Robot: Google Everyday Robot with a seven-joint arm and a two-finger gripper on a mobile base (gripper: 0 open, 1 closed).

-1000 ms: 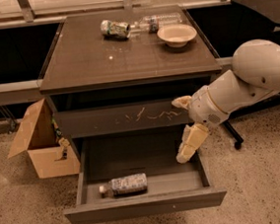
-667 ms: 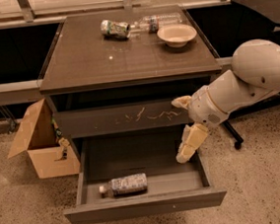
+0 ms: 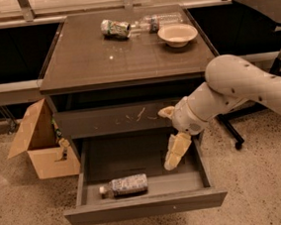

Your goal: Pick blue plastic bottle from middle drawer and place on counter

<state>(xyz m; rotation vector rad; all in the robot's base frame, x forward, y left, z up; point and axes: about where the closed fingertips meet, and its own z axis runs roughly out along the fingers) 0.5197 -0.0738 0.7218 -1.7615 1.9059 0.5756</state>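
Presently the tool hangs over the right side of the open middle drawer — it stands fully open. The blue plastic bottle lies on its side at the drawer's front left, well apart from the tool. At the back of the bench are a green-labelled can, a clear bottle and a bowl. A cardboard box sits on the floor, left.

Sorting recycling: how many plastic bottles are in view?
2: the blue plastic bottle in the middle drawer, a clear bottle on the counter. The tool hangs over the drawer.
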